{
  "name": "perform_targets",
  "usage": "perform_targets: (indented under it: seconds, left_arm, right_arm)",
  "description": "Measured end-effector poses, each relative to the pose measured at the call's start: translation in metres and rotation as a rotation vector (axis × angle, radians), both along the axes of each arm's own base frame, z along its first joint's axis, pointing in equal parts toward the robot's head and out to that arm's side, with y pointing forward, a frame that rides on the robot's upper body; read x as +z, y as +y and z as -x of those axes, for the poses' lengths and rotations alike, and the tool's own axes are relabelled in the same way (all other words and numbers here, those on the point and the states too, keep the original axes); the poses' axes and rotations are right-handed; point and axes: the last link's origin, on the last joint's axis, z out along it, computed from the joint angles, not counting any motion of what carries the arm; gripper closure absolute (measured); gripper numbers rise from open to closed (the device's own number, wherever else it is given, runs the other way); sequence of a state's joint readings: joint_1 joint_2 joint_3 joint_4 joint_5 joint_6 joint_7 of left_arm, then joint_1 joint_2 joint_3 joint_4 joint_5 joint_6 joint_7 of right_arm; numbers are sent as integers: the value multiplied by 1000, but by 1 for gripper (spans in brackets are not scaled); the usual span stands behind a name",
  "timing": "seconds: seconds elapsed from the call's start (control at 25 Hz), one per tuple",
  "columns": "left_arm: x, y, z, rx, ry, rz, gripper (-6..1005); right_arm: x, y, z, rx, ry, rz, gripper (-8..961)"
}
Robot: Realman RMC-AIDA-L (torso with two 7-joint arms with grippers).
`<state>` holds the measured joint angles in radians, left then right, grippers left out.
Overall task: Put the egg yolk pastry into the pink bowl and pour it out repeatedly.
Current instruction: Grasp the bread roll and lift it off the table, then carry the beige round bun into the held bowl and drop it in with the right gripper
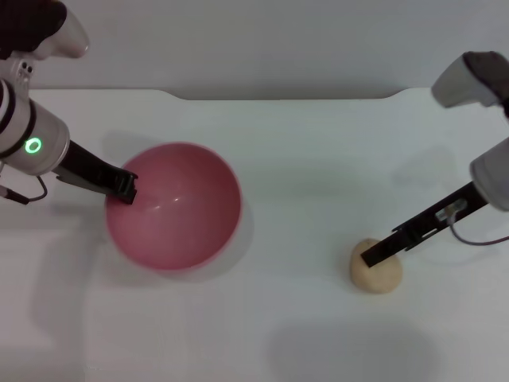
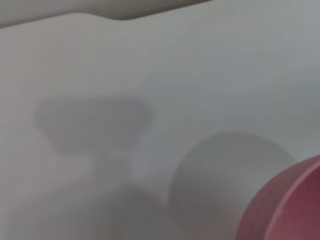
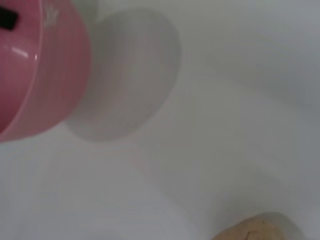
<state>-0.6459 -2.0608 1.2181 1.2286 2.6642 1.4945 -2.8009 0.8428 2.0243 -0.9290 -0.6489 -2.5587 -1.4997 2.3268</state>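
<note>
The pink bowl (image 1: 181, 213) hangs a little above the white table, left of centre, and casts a shadow beneath it. My left gripper (image 1: 126, 189) is shut on its left rim, one finger (image 3: 7, 19) inside the wall. The bowl is empty. Its outer wall (image 2: 290, 205) fills a corner of the left wrist view, and the bowl (image 3: 35, 75) also shows in the right wrist view. The egg yolk pastry (image 1: 383, 275), a pale beige lump, lies on the table at the right. My right gripper (image 1: 372, 256) hovers above its upper left side. An edge of the pastry (image 3: 255, 230) shows in the right wrist view.
The white table (image 1: 302, 159) runs back to a far edge with a shallow notch (image 1: 286, 97) in the middle. Nothing else stands on it.
</note>
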Motion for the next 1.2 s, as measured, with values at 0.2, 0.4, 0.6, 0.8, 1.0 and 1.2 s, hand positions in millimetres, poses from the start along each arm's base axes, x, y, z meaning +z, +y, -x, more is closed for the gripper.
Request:
perform_targets:
  seconds: [0.2,0.4,0.6,0.8,1.0,1.2]
  left_arm:
    - [0,2,-4,-12,3,1,1001]
    - [0,4,-5,-18,4,1,1001]
    - [0,4,-6,-17,4,0,1001]
    - [-1,4,-7,-20,3,5,1001]
    - [-4,2,-6,-13,6,22,1001]
    - [-14,-2,-9,-31,33,70,1000]
  right_arm:
    - [-17,-1,-3,37,-99,3,585]
    - [-23,6,-2,53,-139,-35,588]
    - [-19,11,4,56,-77,-85,591]
    - [-10,11,0,57,-50,-126,605]
    - [-1,8,-1,70,59,-152,657]
    - [28,10,21,175,236,-209,715]
